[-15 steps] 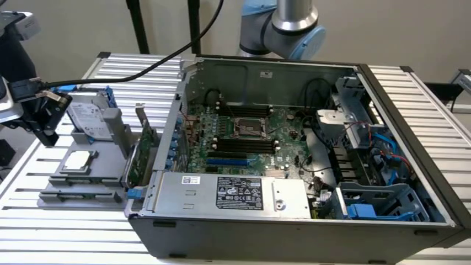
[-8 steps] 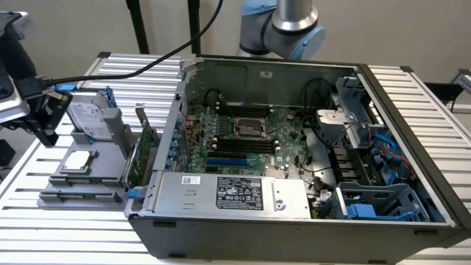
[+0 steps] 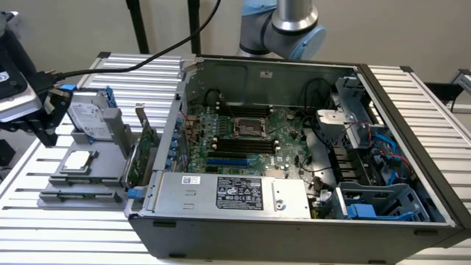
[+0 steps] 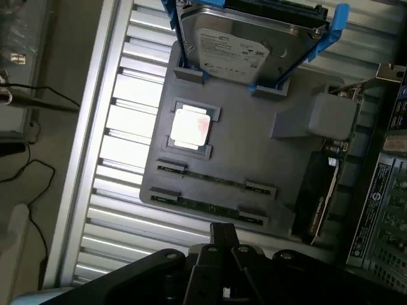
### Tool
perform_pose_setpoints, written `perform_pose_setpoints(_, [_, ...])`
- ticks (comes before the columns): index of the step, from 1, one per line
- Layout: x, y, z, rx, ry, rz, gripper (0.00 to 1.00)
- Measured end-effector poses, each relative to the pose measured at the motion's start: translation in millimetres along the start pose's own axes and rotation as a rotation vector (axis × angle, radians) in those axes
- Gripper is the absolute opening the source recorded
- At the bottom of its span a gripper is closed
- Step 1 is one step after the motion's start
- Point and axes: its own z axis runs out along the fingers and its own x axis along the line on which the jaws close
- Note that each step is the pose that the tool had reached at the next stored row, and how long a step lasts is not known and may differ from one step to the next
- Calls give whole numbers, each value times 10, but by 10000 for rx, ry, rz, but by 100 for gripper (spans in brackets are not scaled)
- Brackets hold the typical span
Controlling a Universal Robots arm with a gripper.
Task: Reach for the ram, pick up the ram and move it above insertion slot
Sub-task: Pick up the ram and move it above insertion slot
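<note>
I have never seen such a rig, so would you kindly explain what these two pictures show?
This is one robot arm with a gripper at its end. One picture comes from a camera off the arm and shows an open computer case on a slatted metal table. The other comes from a camera on the wrist, looking past the gripper. Beside the case sits a grey tray of parts: a hard drive with blue rails, a square processor chip, an upright expansion card, and the ram, a thin green stick standing on its long edge. The gripper hangs over the tray, nearest the ram, which is not yet picked up.
</note>
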Motion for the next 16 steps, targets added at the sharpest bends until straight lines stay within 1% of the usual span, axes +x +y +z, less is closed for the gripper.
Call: perform_pose_setpoints(16, [0, 0, 7, 3, 22, -2904, 11])
